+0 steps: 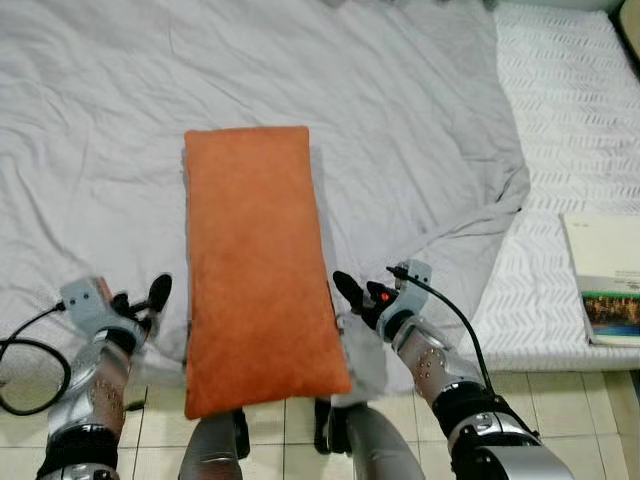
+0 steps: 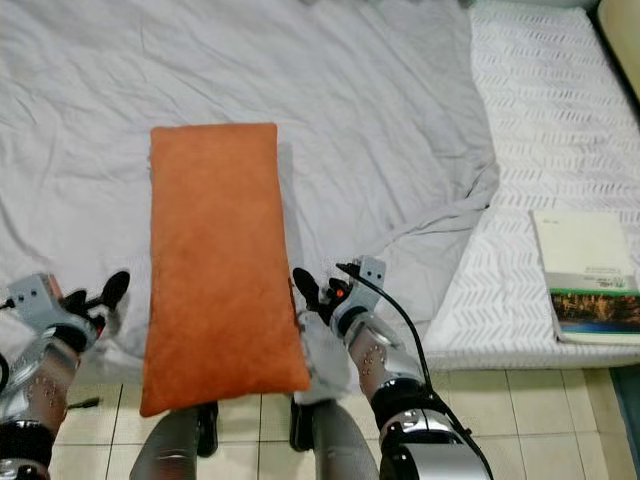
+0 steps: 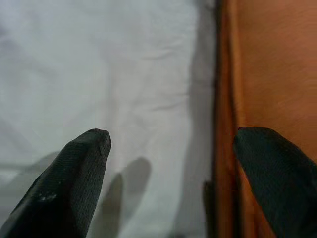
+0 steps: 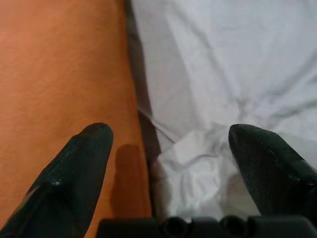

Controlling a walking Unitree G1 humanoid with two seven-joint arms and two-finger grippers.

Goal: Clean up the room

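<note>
An orange pillow (image 1: 256,265) lies lengthwise on the bed's grey sheet (image 1: 400,120), its near end overhanging the bed edge. The left tool (image 1: 148,300) at 8 o'clock and the right tool (image 1: 352,295) at 4 o'clock flank it, both spread wide. A book (image 1: 605,280) rests at 3 o'clock; its cover text is unreadable.

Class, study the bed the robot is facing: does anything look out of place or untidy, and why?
Yes. The orange pillow lies lengthwise with its near end hanging over the bed's edge, between the open left gripper and right gripper. The grey sheet is wrinkled and pulled back, baring the white mattress, where a book lies.
</note>
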